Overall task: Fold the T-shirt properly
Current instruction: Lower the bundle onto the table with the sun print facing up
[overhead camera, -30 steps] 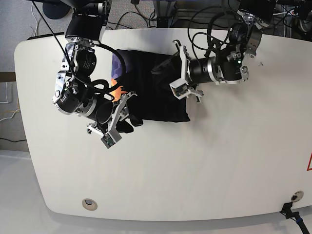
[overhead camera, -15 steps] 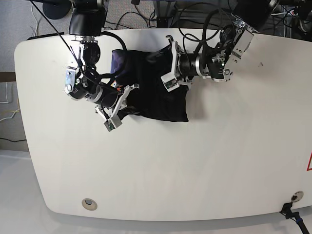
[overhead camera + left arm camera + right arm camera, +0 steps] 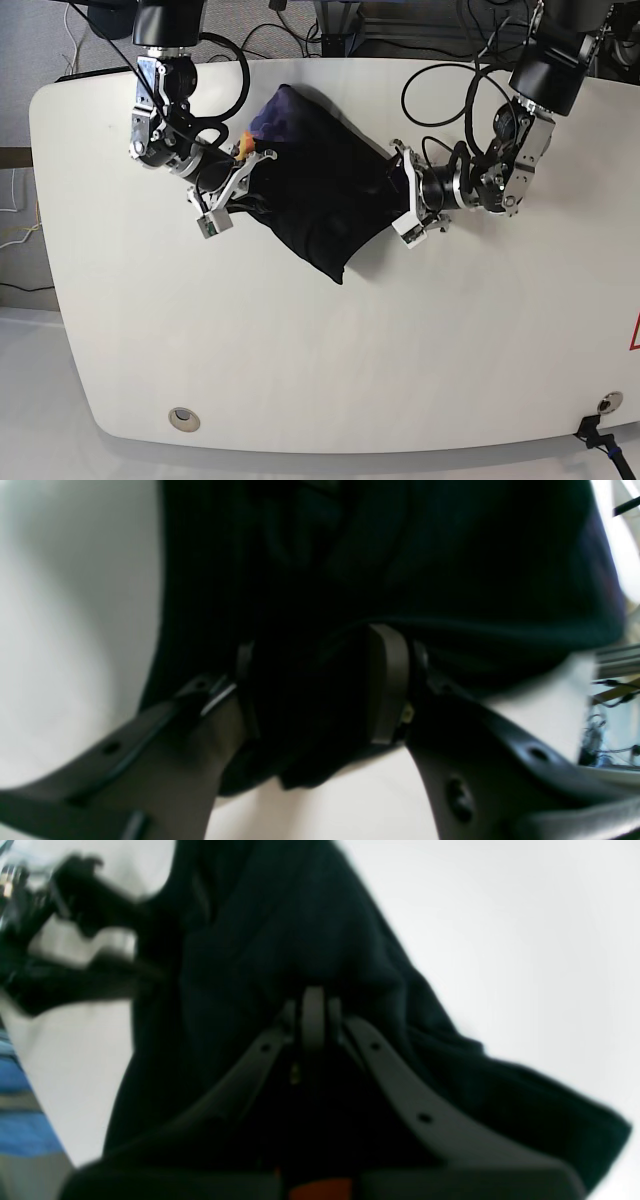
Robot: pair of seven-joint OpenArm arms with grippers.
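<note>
The T-shirt is held bunched over the far middle of the table, pinched by the pressed-together right gripper and straddled by the spread left gripper, whose fingers flank a cloth fold. For a clean fold, both grips should be kept level and the cloth drawn taut before lowering. Ample bare tabletop is available toward the near edge; the far edge lies close behind the cloth.
</note>
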